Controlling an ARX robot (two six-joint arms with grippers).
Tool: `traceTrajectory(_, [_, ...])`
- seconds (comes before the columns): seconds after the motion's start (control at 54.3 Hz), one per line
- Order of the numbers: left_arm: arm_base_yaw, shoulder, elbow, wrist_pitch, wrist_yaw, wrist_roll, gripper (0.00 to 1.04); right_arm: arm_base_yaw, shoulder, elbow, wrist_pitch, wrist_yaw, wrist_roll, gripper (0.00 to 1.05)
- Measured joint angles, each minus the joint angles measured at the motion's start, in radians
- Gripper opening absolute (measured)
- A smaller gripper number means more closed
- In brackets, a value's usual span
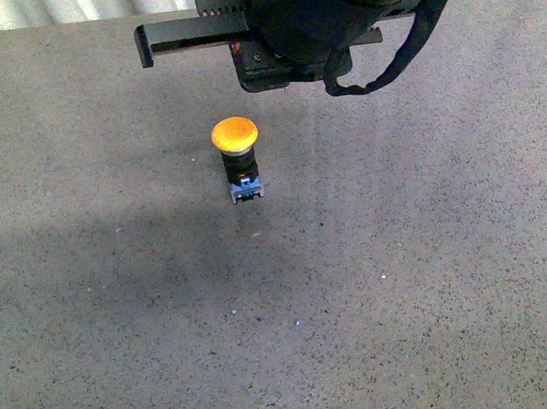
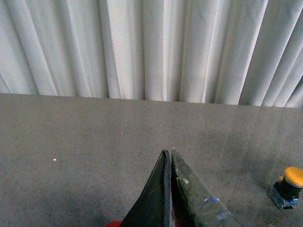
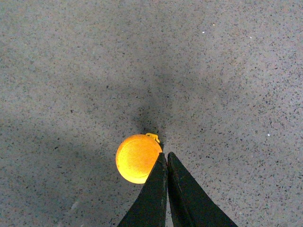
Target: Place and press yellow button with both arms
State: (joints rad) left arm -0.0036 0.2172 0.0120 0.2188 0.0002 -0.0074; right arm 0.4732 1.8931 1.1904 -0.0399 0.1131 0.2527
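The yellow button (image 1: 234, 134) stands upright on the grey table, yellow cap up, black body and blue-grey base below. My right arm (image 1: 328, 6) hangs above and behind it in the front view. In the right wrist view I look down on the cap (image 3: 136, 158); my right gripper (image 3: 166, 154) is shut and empty, and one finger overlaps the cap's edge. Whether it touches, I cannot tell. My left gripper (image 2: 169, 152) is shut on nothing and points at the curtain. The button (image 2: 289, 184) stands well off to its side.
A grey speckled table (image 1: 119, 336) stretches in all directions. A white pleated curtain (image 2: 151, 47) hangs beyond its far edge. A black cable (image 1: 405, 51) loops down from the right arm. Something red (image 2: 113, 223) shows under the left fingers.
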Motion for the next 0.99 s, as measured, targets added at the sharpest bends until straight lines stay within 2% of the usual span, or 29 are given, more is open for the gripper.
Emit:
traceTrajectory(0.166, [0.0,-0.037,0.0,-0.039,0.0,0.0,0.01,0.014,0.051,0.052,-0.027,0.0,0.018,0.01])
traceTrajectory(0.276, [0.0,-0.185,0.0,-0.211,0.001,0.0,0.01,0.027,0.069,0.064,-0.036,-0.001,0.025,0.01])
traceTrajectory(0.995, [0.002,-0.201,0.0,-0.219,0.0,0.0,0.01,0.032,0.122,0.065,-0.041,0.003,0.04,0.01])
